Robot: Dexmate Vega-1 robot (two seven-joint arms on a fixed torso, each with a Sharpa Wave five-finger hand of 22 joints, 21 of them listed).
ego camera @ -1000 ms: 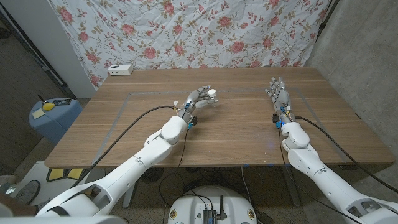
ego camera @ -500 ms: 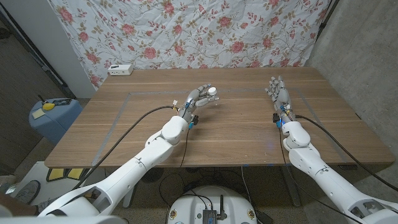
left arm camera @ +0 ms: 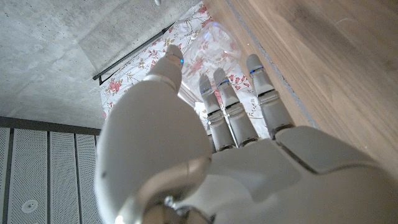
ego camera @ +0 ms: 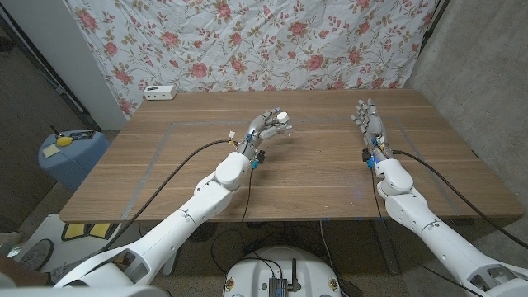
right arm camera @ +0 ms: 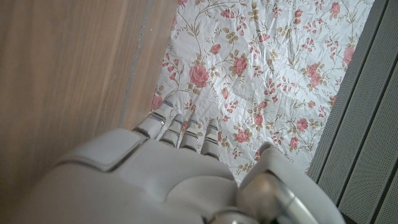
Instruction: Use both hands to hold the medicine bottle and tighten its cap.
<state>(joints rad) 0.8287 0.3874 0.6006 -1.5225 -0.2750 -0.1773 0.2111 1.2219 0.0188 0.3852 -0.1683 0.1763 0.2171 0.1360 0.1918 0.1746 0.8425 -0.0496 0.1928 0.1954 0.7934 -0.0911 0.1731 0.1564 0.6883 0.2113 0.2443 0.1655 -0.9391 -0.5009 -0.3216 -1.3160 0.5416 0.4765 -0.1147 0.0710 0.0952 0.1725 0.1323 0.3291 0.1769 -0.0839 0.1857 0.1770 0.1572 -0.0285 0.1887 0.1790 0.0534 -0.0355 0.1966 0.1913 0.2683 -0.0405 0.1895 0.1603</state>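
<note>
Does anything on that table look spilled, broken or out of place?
Nothing stands out. The left hand holds a clear medicine bottle with its white cap on, well above the wooden table. The right hand waits apart, fingers straight.

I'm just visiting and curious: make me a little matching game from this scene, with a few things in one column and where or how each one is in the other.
Things:
1. medicine bottle
2. left hand
3. right hand
4. white box

States or places:
A. holds nothing, fingers straight and reaching toward the far side of the table
B. sits at the table's far left corner, near the flowered cloth
C. clear with a white cap, held in a hand
D. wrapped around the bottle near the table's middle

Pairs: 1-C, 2-D, 3-A, 4-B
</note>
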